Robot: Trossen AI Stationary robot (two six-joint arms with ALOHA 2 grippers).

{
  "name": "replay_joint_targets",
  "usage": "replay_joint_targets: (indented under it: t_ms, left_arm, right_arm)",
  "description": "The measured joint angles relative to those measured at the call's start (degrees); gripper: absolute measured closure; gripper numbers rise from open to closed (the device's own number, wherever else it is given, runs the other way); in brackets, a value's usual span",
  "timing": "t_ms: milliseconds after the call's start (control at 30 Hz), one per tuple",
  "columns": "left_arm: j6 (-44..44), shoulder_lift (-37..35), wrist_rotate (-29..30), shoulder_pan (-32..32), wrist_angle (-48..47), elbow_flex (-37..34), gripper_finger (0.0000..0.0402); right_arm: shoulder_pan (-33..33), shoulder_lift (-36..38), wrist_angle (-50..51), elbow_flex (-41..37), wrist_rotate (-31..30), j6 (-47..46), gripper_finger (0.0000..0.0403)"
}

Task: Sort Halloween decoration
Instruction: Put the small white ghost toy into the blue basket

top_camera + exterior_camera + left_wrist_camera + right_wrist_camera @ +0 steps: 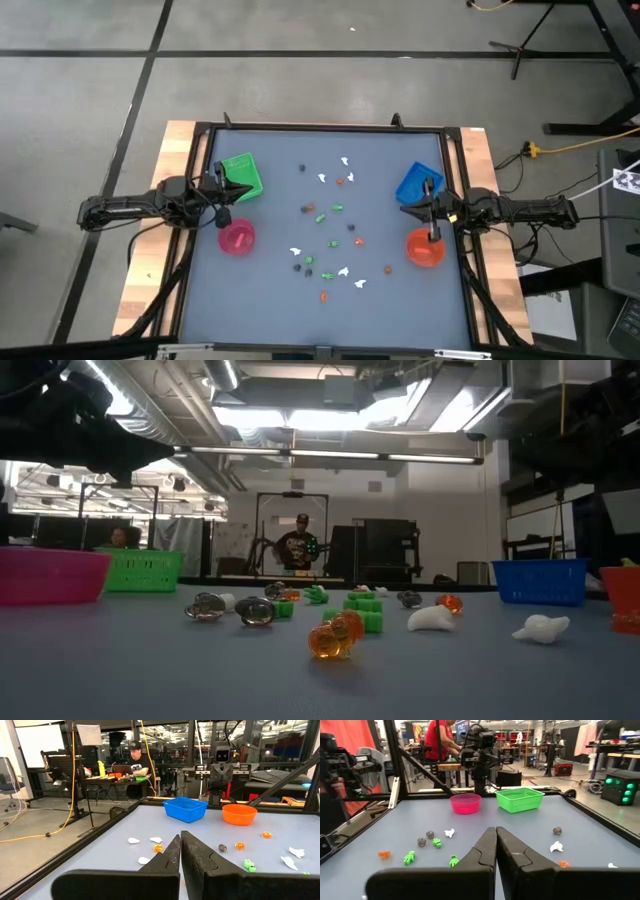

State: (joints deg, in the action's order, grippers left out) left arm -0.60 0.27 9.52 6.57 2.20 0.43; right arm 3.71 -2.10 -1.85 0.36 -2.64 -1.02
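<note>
The Halloween decoration is a scatter of tiny white, orange, green and dark figures [330, 235] lying on the middle of the grey table. The low view shows an orange one [335, 635], white ones [430, 618], green ones [365, 610] and dark ones [255, 610]. My left gripper [222, 208] hovers at the table's left between the green tray and the pink bowl, shut and empty [180, 840]. At the table's right, my right gripper [432, 222] hangs between the blue tray and the orange bowl, shut and empty [496, 831]. Both stand away from the figures.
Green tray [240, 177] and pink bowl [237, 238] stand at the left, blue tray [418, 183] and orange bowl [424, 248] at the right. A black frame [330, 128] rims the table. People are in the room beyond, one at a desk [135, 760].
</note>
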Motion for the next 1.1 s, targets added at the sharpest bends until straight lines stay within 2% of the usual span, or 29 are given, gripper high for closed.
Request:
replay_joint_targets:
  t_ms: [233, 533, 767, 900, 1100]
  left_arm:
    - [0.02, -0.01, 0.00, 0.00, -0.01, -0.02, 0.0401]
    - [0.02, -0.02, 0.00, 0.01, -0.02, -0.01, 0.0401]
    - [0.00, -0.01, 0.00, 0.02, -0.02, -0.01, 0.0401]
    - [0.00, 0.00, 0.00, 0.02, -0.02, 0.00, 0.0401]
    - [0.00, -0.01, 0.00, 0.00, -0.02, 0.00, 0.0401]
  right_arm:
    - [-0.01, 0.01, -1.18, 0.00, 0.48, -0.33, 0.0393]
    - [0.01, 0.01, -1.98, 0.00, 0.70, -8.13, 0.0393]
    - [0.00, 0.01, -9.38, 0.00, 0.70, -9.25, 0.0390]
    - [0.01, 0.01, -13.62, 0.00, 0.65, -9.27, 0.0355]
    - [0.01, 0.01, -15.67, 0.00, -3.90, -9.27, 0.0263]
